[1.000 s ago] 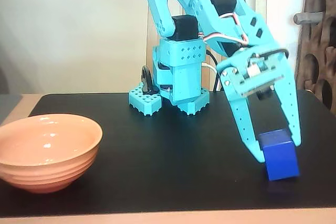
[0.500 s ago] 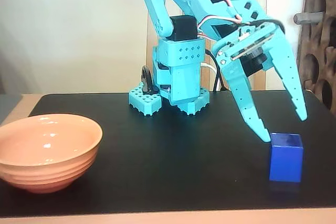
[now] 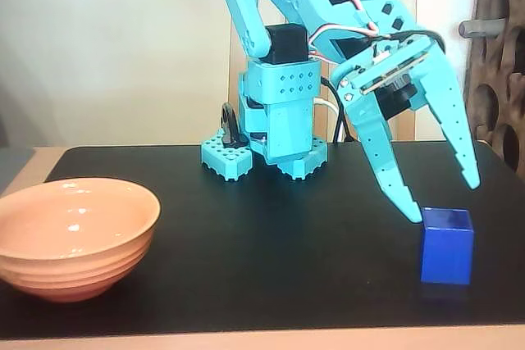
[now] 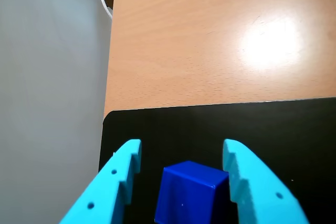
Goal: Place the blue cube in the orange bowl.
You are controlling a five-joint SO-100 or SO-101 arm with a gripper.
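Peach-orange and glossy, sitting nearest at the left front of the fixed view: the orange bowl (image 3: pixel 74 235), ridged round its outside, upright on the black mat (image 3: pixel 271 268), nothing visible inside. Well apart from it, over at the right front of the same mat: the blue cube (image 3: pixel 447 245), flat on the surface, deep blue with a faint sheen on the top face. Just above the cube, the turquoise gripper (image 3: pixel 443 200), spread wide and clasping nothing, pointing down; left fingertip close by the cube's upper left corner, contact there too fine to tell; right fingertip higher and clear of the cube. From the wrist view, the cube (image 4: pixel 191 192) seen between the two turquoise fingers (image 4: pixel 113 182), a dark gap on the left side only, nothing pinched. Beyond the fingertips there, the mat's rounded edge (image 4: pixel 220 124), then a pale wooden tabletop (image 4: pixel 210 40) with a bright glare patch, and a grey floor (image 4: pixel 52 77) at the left. Further back in the fixed view, the arm's base (image 3: pixel 275 133) planted at the rear of the mat, red and white wires looping along the upper links. Behind everything, a plain pale wall (image 3: pixel 115 47), with a dark perforated panel (image 3: pixel 496 63) at the right edge.
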